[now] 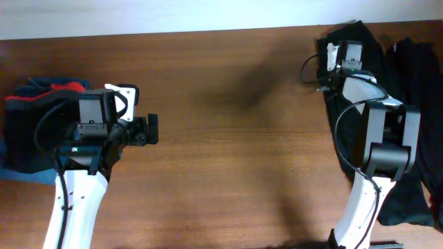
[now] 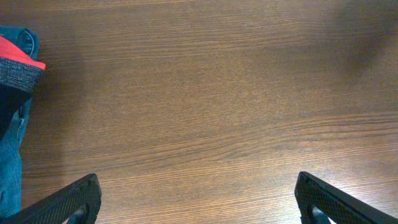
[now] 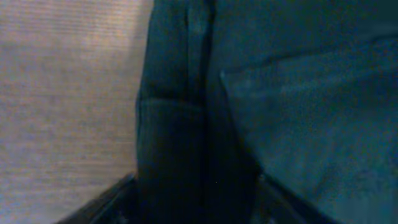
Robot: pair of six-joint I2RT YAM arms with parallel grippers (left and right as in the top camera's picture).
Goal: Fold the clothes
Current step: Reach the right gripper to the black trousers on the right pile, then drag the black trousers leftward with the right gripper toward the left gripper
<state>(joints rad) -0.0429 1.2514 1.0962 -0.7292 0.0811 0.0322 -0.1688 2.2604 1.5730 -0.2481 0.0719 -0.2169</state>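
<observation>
A pile of dark clothes (image 1: 415, 76) lies at the table's right edge. My right gripper (image 1: 345, 43) is down at the pile's far left corner. In the right wrist view its fingers (image 3: 196, 196) sit on either side of a raised fold of the dark garment (image 3: 180, 124), which fills the gap between them. My left gripper (image 1: 151, 129) is open and empty over bare wood at the left; in the left wrist view its fingertips (image 2: 196, 190) are spread wide above the tabletop.
A stack of blue, red and dark clothes (image 1: 28, 93) lies at the left edge behind my left arm; its edge shows in the left wrist view (image 2: 12, 68). The brown wooden table (image 1: 235, 159) spans the middle.
</observation>
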